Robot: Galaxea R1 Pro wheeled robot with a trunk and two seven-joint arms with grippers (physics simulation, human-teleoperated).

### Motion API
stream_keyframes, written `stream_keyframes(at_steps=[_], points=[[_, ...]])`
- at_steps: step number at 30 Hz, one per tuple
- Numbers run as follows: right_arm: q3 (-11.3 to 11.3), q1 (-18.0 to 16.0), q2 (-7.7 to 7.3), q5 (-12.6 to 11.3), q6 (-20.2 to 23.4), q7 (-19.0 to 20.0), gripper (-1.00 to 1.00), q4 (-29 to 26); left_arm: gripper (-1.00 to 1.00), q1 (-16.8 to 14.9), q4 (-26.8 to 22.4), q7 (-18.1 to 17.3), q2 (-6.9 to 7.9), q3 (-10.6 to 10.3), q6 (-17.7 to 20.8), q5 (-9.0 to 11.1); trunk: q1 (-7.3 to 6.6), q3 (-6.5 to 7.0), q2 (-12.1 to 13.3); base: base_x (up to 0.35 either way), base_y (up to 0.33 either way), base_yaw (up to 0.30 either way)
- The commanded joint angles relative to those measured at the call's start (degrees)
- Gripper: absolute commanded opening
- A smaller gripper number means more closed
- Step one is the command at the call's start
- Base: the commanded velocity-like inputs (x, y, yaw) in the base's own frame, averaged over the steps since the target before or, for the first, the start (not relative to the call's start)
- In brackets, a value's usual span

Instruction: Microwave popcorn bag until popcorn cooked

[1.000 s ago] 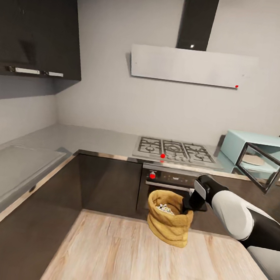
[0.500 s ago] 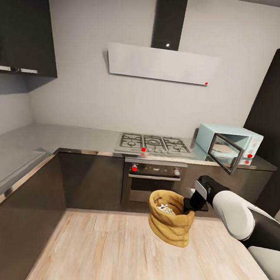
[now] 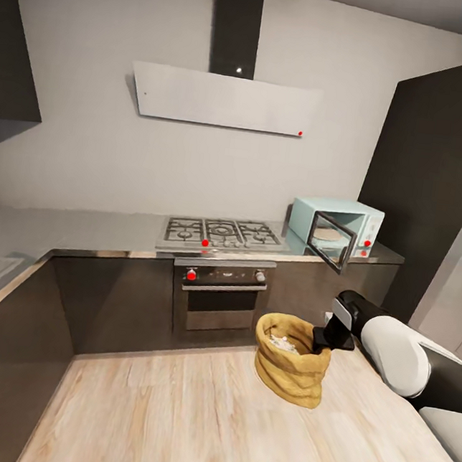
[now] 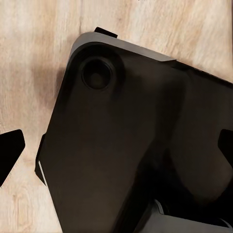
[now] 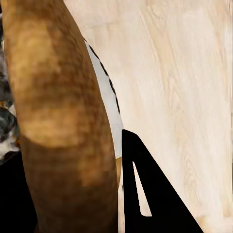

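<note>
Right gripper (image 3: 324,338) is pinching the thick rolled rim of the tan-brown crumpled cloth popcorn bag (image 3: 292,361), which is hanging in the air above the light wood floor (image 3: 187,413), pale popcorn bits (image 3: 282,343) inside. The small mint-blue microwave (image 3: 336,226) is sitting on the steel-grey countertop (image 3: 101,229) beyond the gas hob (image 3: 220,231), its dark glass door (image 3: 331,241) standing open. Advisable: approaching squarely, keeping the sack upright, clearing the door edge. Left gripper's opening cannot be told; the left wrist view is showing dark robot housing (image 4: 136,145).
</note>
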Motion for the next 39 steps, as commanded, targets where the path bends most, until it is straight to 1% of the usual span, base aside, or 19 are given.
stream_keyframes(at_steps=[1, 3, 4, 6, 8, 9, 13, 39], points=[[-0.3, -0.1, -0.51, 0.4, 0.1, 0.5, -1.00, -0.5, 1.00, 0.0, -0.1, 0.1, -0.02, 0.2, -0.1, 0.1, 0.01, -0.07, -0.1, 0.000, 0.000, -0.297], [-0.5, -0.1, -1.15, 0.4, 0.1, 0.7, -1.00, -0.8, 1.00, 0.0, -0.1, 0.1, -0.02, 0.2, -0.1, 0.1, 0.01, -0.07, -0.1, 0.000, 0.000, -0.297], [-1.5, -0.1, -1.62, 0.3, 0.1, 0.7, -1.00, -1.3, 1.00, 0.0, -0.1, 0.1, -0.01, 0.2, -0.1, 0.1, 0.01, -0.07, -0.1, 0.000, 0.000, -0.297], [-4.3, -0.1, -2.04, 0.3, 0.1, 0.7, -1.00, -2.7, 1.00, 0.0, -0.1, 0.1, -0.01, 0.2, -0.1, 0.1, 0.01, -0.07, -0.1, 0.000, 0.000, -0.297], [-5.6, -0.1, -2.30, 0.3, -0.8, 0.7, -1.00, -3.2, 1.00, 0.0, -0.1, 0.1, 0.00, 0.2, -0.1, 0.1, 0.01, -0.07, -0.1, 0.000, 0.000, -0.297], [-5.9, -0.1, -2.31, 0.3, -2.3, 0.7, -1.00, -3.3, 1.00, 0.0, -0.1, 0.1, 0.01, 0.2, -0.1, 0.1, 0.01, -0.07, -0.1, 0.000, 0.000, -0.297], [-6.1, -0.1, -2.31, 0.3, -4.3, 0.6, -1.00, -3.3, 1.00, 0.0, -0.1, 0.1, 0.01, 0.2, -0.1, 0.1, 0.01, -0.07, -0.1, 0.000, 0.000, -0.297], [-6.1, -0.1, -2.31, 0.3, -4.4, 0.4, -1.00, -3.3, 1.00, 0.0, -0.1, 0.2, -0.09, 0.2, -0.1, 0.1, 0.01, -0.07, -0.1, 0.000, 0.000, -0.297]])
